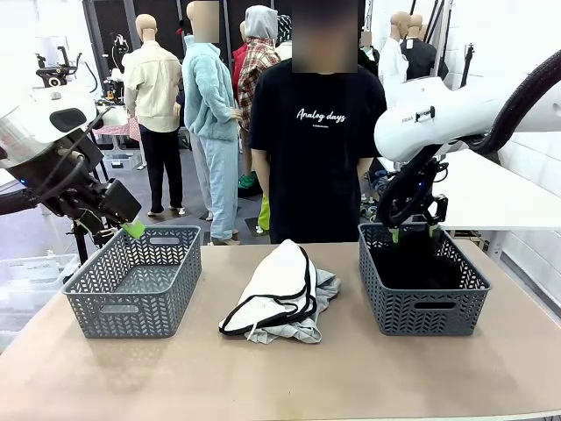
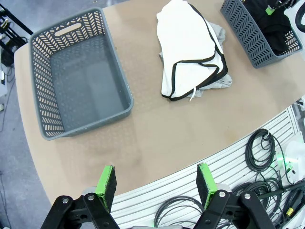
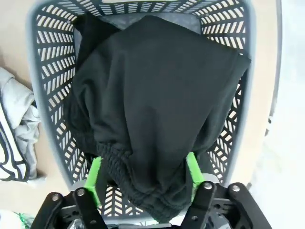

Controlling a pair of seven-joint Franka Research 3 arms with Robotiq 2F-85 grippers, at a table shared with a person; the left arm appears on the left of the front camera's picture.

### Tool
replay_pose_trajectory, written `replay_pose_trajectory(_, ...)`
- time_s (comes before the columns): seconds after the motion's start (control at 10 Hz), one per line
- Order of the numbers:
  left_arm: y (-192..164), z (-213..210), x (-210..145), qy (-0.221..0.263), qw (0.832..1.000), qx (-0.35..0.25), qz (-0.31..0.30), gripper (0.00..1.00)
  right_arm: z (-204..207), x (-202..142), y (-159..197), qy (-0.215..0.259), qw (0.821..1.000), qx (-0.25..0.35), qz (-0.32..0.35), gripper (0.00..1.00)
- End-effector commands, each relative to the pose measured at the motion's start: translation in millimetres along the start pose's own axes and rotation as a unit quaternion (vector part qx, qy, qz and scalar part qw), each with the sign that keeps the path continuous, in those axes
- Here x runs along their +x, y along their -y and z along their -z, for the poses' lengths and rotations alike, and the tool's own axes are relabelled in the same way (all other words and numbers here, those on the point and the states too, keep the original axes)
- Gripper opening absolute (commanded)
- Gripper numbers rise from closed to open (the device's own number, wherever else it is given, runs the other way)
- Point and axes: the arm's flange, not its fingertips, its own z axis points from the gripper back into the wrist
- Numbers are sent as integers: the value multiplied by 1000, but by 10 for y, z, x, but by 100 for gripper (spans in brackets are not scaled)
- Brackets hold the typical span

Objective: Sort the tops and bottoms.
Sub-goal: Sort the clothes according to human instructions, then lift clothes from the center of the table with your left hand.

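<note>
Black fabric [image 3: 157, 95] heaped in lattice basket [image 3: 228, 28], seemingly free; right hand [image 3: 144, 167], left hand [image 2: 156, 183] both wide.

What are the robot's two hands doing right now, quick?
Left gripper: open, holding nothing.
Right gripper: open, straddling the black fabric garment that lies in the grey plastic lattice basket.

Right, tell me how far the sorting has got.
Done: the black garment lies in the right basket. In hand: nothing; the right gripper hangs over it, jaws open, and the left gripper hovers open near the left basket. To do: the white and grey pile between the baskets.
</note>
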Motion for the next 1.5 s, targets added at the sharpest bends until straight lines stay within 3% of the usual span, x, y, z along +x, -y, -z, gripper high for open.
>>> replay_pose_trajectory(0.0,-11,-7,-9,-3,1000,-3,1,87,17,-54,-4,-5,1000,-5,10,100)
replay_pose_trajectory(0.5,-11,-7,-9,-3,1000,-3,1,87,-91,-79,-119,-10,999,-37,20,100)
replay_pose_trajectory(0.6,-11,-7,-9,-3,1000,-3,1,87,-57,-1,-183,-37,996,-77,34,100)
replay_pose_trajectory(0.7,-11,-7,-9,-3,1000,-3,1,87,-67,-76,-64,-6,1000,-14,9,100)
replay_pose_trajectory(1.4,-11,-7,-9,-3,1000,-3,1,87,-67,-76,-64,-6,1000,-14,9,100)
